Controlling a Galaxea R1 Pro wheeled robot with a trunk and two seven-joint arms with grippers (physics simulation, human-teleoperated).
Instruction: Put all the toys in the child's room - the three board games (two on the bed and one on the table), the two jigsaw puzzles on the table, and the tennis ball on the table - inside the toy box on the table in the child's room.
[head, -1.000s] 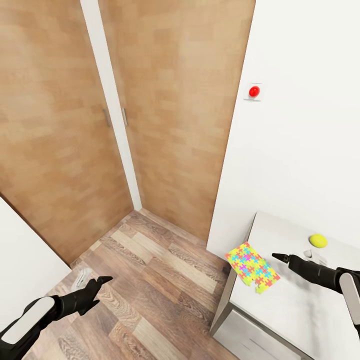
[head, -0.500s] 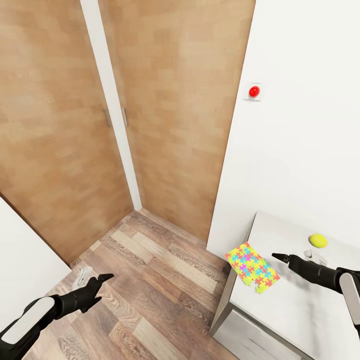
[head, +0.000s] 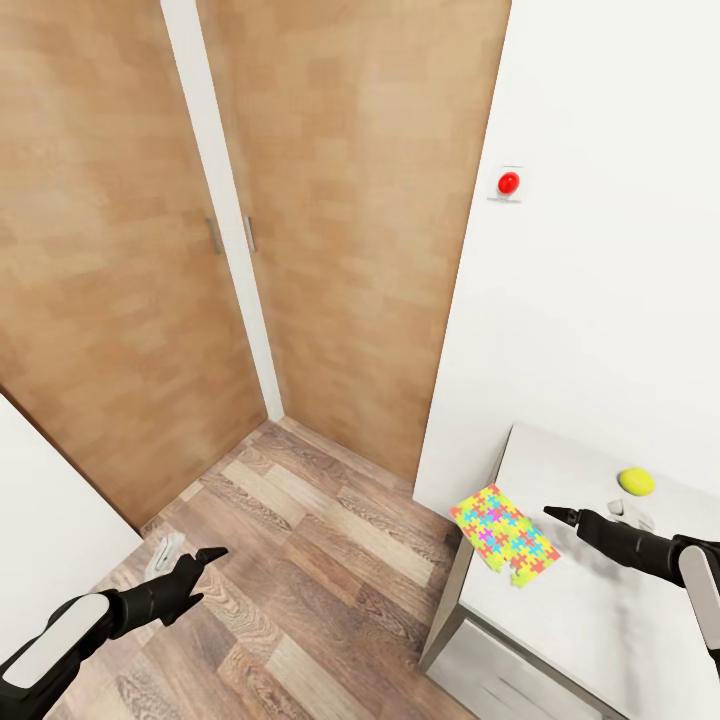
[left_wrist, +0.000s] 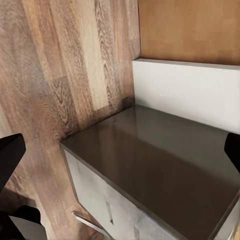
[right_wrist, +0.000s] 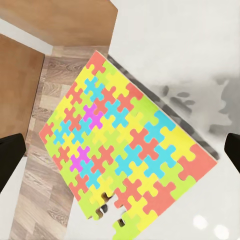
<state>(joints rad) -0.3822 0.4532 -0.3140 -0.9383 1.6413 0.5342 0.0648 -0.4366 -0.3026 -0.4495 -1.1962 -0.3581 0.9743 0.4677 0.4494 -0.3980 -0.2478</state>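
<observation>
Puzzle: jigsaw puzzle (head: 504, 534) lies flat at the table's (head: 600, 620) near corner by the wall, one end overhanging the edge, long axis running diagonally.
Ball: tennis ball (head: 636, 481) sits further in, near the wall.
Right gripper (head: 552, 513): nearer arm, above the table, tip just beside the puzzle; jaws spread wide.
Left gripper (head: 212, 553): well apart, over the wooden floor (head: 300, 560); jaws spread, holding nothing.

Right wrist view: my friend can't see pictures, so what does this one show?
A flat jigsaw puzzle of bright yellow, pink, blue, green and orange pieces lies on a pale grey table, one corner jutting over the table's edge above a wooden floor. A few pieces are missing from one jagged side. The open right gripper's dark fingertips show at both sides.
</observation>
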